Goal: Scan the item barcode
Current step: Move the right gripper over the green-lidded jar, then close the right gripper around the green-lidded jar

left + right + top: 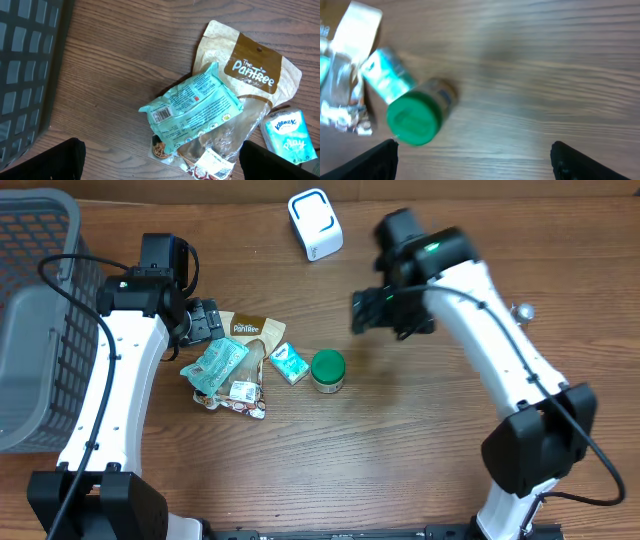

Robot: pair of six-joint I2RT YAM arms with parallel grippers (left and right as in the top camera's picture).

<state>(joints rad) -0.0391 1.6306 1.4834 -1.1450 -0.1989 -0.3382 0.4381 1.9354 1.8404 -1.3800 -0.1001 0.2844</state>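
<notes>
Left gripper [161, 145] stands wide over the teal packet [192, 107], which lies barcode-up on a brown pouch [255, 65]. Right gripper [472, 146], also wide, hangs near the green-lidded jar [327, 368]. Grey basket [40, 240] stands left; white scanner [315, 223] sits at the far edge.

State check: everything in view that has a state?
left fingers: open, empty
right fingers: open, empty
teal packet: lying on the pouch, barcode up
Pantree pouch: lying flat, partly under packet
tissue pack: lying flat
green-lid jar: upright, lid on
basket: upright, far left
white box: standing, untouched
</notes>
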